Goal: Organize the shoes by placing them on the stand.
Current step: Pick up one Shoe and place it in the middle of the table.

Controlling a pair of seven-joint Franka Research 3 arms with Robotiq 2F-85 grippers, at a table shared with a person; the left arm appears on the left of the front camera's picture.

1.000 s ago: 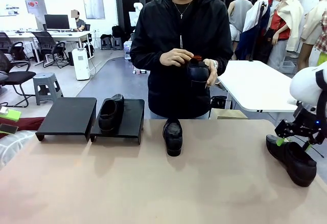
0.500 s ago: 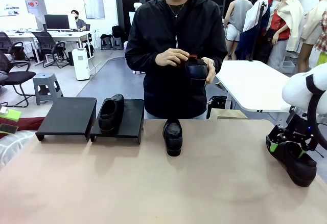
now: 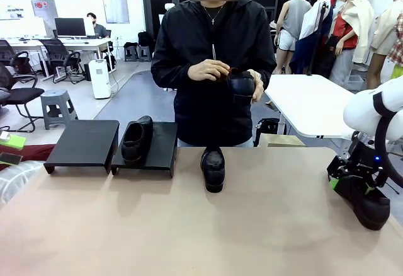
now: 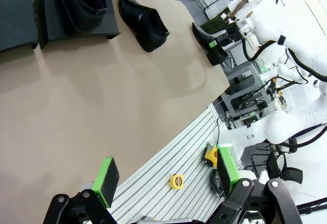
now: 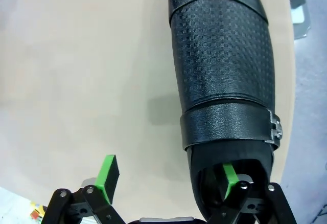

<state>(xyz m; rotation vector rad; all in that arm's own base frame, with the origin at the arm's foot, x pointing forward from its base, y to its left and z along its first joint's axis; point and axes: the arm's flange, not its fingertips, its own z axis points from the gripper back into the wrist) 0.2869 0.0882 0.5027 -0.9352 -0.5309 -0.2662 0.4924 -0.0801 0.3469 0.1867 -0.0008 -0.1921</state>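
Observation:
One black shoe [image 3: 135, 138] rests on the right platform of the stand [image 3: 160, 153]; the left platform [image 3: 82, 142] is bare. A second shoe [image 3: 213, 167] lies on the table in front of the person, who holds a third shoe [image 3: 242, 88] in both hands at chest height. The fourth shoe [image 3: 364, 199] lies at the table's right edge. My right gripper [image 5: 168, 179] is open at its heel, one pad [image 5: 228, 179] inside the shoe's [image 5: 222, 70] opening and the other pad [image 5: 108, 177] outside over the table. My left gripper [image 4: 166, 175] is open and holds nothing, off the table's near edge.
The left wrist view looks across the table at the stand [image 4: 76, 27] and the shoes. Below that gripper is a slatted surface with a yellow tape measure [image 4: 177, 181]. A white table [image 3: 315, 106] stands behind the person at the right.
My right gripper has come down and leftwards to the heel of the shoe at the table's right edge. The person has shifted a little with the shoe still in hand.

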